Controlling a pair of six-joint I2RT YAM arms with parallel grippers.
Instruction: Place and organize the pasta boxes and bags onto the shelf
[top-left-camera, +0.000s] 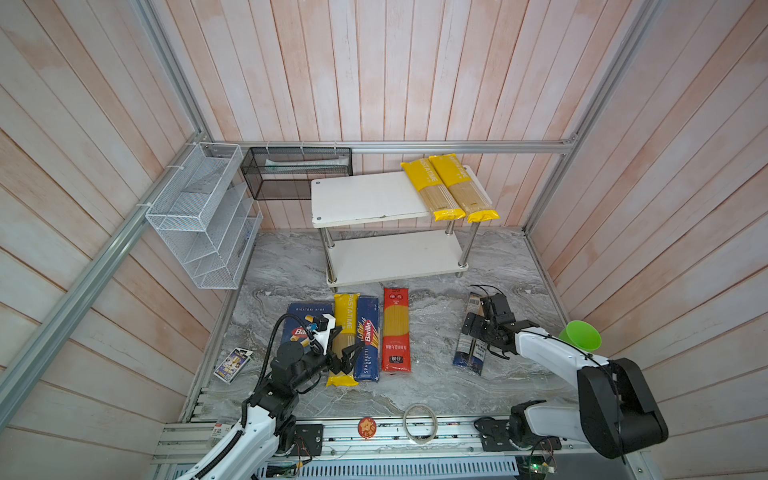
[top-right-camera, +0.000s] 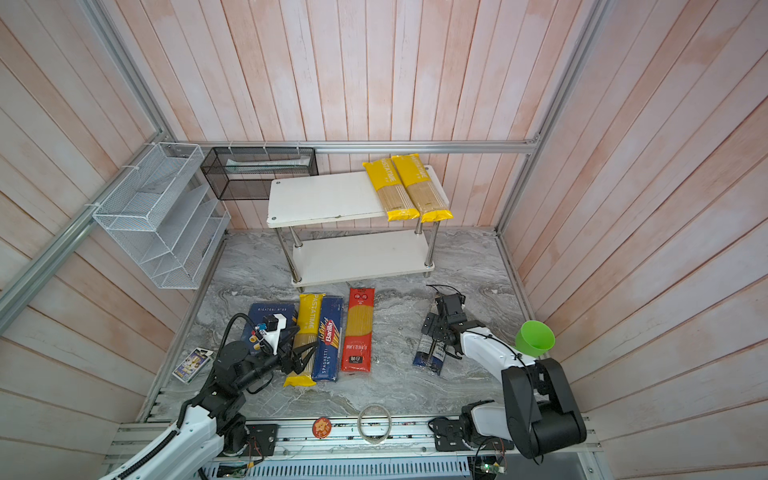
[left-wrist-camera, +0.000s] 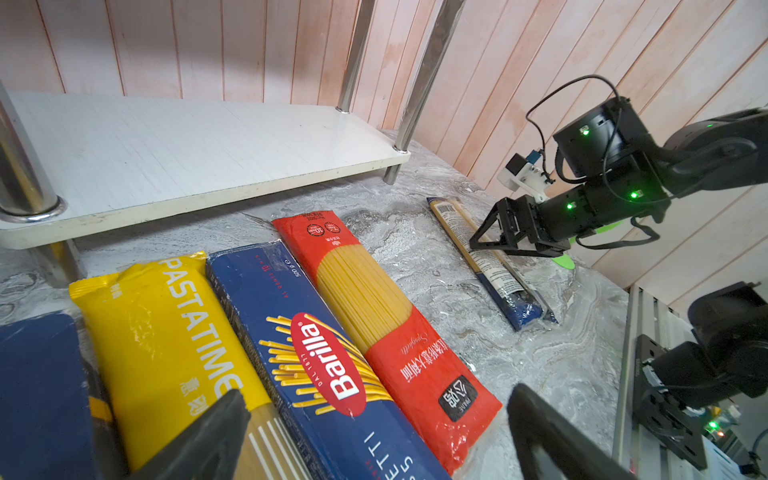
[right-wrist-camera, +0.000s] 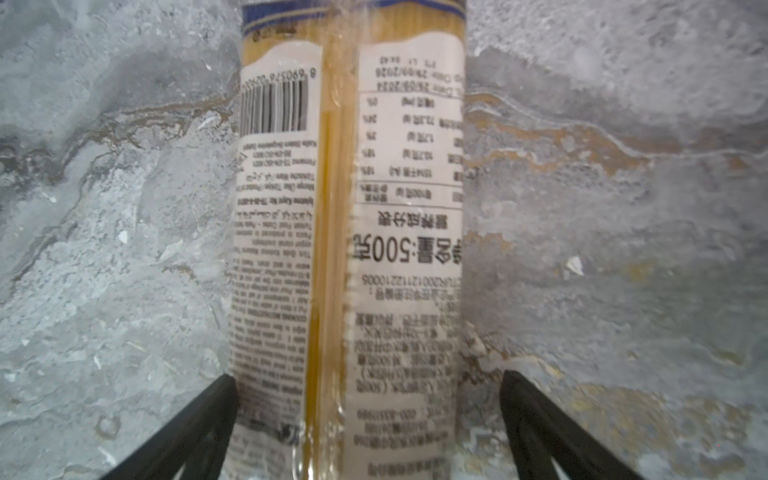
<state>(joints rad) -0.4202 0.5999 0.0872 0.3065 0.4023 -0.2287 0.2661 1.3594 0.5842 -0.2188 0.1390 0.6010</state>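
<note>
Right wrist view: right claw (right-wrist-camera: 369, 374) wide apart, a finger (right-wrist-camera: 195, 419) at each side of the clear bag (right-wrist-camera: 349, 208), flat on the bench (right-wrist-camera: 602, 249), nothing clamped. In both top views, this bag at 3 o'clock of the bench, well apart from the shelf (top-left-camera: 365, 199) at 12 o'clock, two yellow bags (top-left-camera: 432, 191) on its upper board at the 3 o'clock end. Left claw (left-wrist-camera: 378, 390) also apart and empty, over the third yellow bag (left-wrist-camera: 166, 332) and the spaghetti box (left-wrist-camera: 291, 332) at 7 o'clock.

Left arm (top-left-camera: 257, 428) and right arm (top-left-camera: 544, 353): white link shells, black joint housings, black triangular truss fingers (left-wrist-camera: 208, 436). Ribbed black hose (top-left-camera: 270, 343) on the left one, white camera bracket (left-wrist-camera: 521, 176) at each wrist. Green LEDs (left-wrist-camera: 633, 194) lit along the right arm's joints.
</note>
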